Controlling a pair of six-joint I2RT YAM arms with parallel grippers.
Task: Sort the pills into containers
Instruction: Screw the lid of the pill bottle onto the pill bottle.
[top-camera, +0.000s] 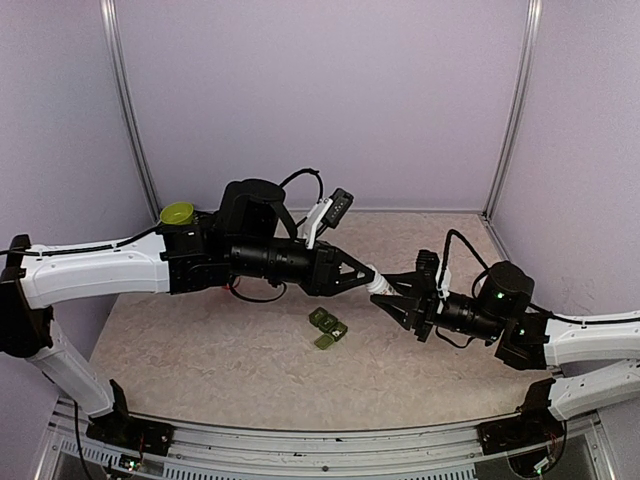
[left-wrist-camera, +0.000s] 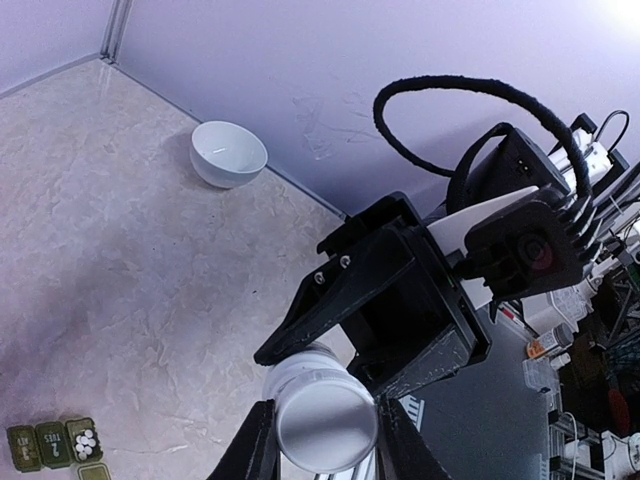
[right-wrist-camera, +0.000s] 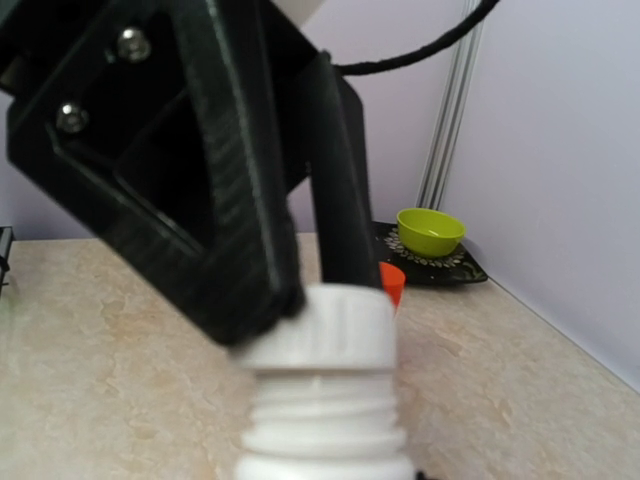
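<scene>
The step in hand looks like opening the white bottle - a two-arm job done in the air above the surface. The right fingers are closed narrow on the bottle's body. The left fingers clamp its cap from both sides, so the two arms meet nose to nose. In the right wrist view, thread ridges show just below the cap, which sits on the neck; whether it is loosened I cannot tell.

The containers lie on the surface, nearer the arm bases than the bottle and apart from both arms. One end compartment stands open with a few white pills in it; the other two lids are down.

The next move, as I judge it, calls for the left wrist to turn the cap and draw it off along the bottle's axis, while the right fingers hold firm and do not turn with it. The mouth should stay raised as the cap comes away - otherwise pills could spill onto the surface. After that, the bottle has to be carried over a compartment and tipped gently.
</scene>
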